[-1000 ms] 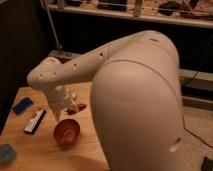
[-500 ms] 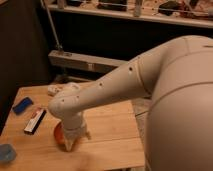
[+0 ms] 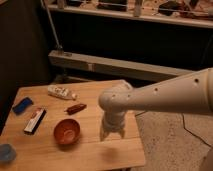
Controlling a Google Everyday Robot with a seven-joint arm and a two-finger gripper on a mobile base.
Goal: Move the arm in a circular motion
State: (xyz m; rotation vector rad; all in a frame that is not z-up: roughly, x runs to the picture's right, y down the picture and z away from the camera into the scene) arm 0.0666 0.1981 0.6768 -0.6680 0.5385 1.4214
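Note:
The arm [image 3: 165, 97] is a thick off-white tube with small dark dots, reaching in from the right edge to a rounded joint above the table. From that joint the tapered gripper [image 3: 111, 134] hangs down over the right half of the wooden table [image 3: 95, 150], just right of the orange bowl [image 3: 67, 131]. Nothing shows in its grasp.
On the table lie a white bottle on its side [image 3: 61, 92], a small brown packet [image 3: 75, 108], a black-and-white box [image 3: 34, 120], a blue sponge [image 3: 22, 105] and a blue object [image 3: 6, 153] at the left edge. A metal shelf rail [image 3: 125, 65] runs behind; speckled floor [image 3: 170, 145] lies to the right.
The arm has swung rightward and away from the camera. The gripper went from over the bowl to the right of it, uncovering the bowl and more of the table.

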